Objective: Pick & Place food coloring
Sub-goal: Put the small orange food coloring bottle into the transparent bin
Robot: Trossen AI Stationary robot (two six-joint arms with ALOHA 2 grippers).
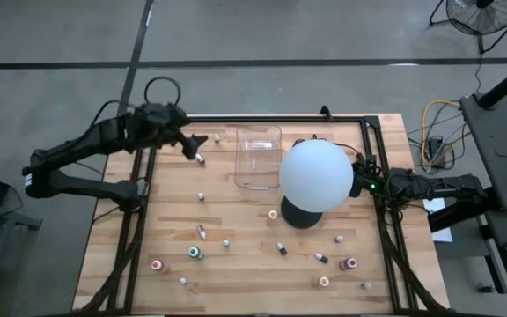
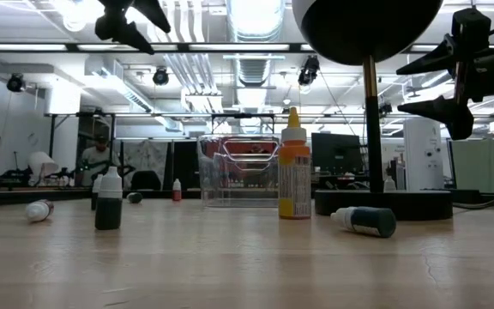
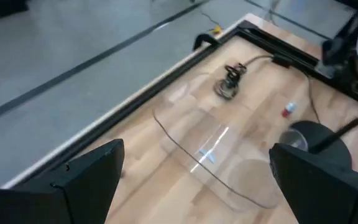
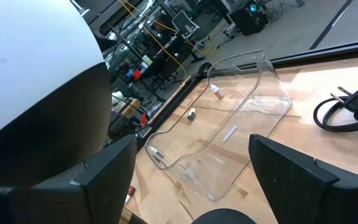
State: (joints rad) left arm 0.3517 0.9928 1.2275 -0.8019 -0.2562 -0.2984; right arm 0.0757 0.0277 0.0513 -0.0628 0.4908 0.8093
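— Step in hand? 
— Start of a pick, by the look of it. Left tool (image 1: 194, 141) spread wide, empty, raised near the far left of the surface (image 1: 236, 273), beside the tray (image 1: 258, 157). Right tool (image 2: 453, 73) wide too, empty, parked to the right of the globe (image 1: 316, 174).
— Bottles (image 1: 196, 253)?
— Scattered across the near half of the surface, none in the tray; one small bottle (image 1: 199, 158) just under the left tool.
— Next?
— Probably lowering straight over that bottle, closing gently, then carrying to the tray.
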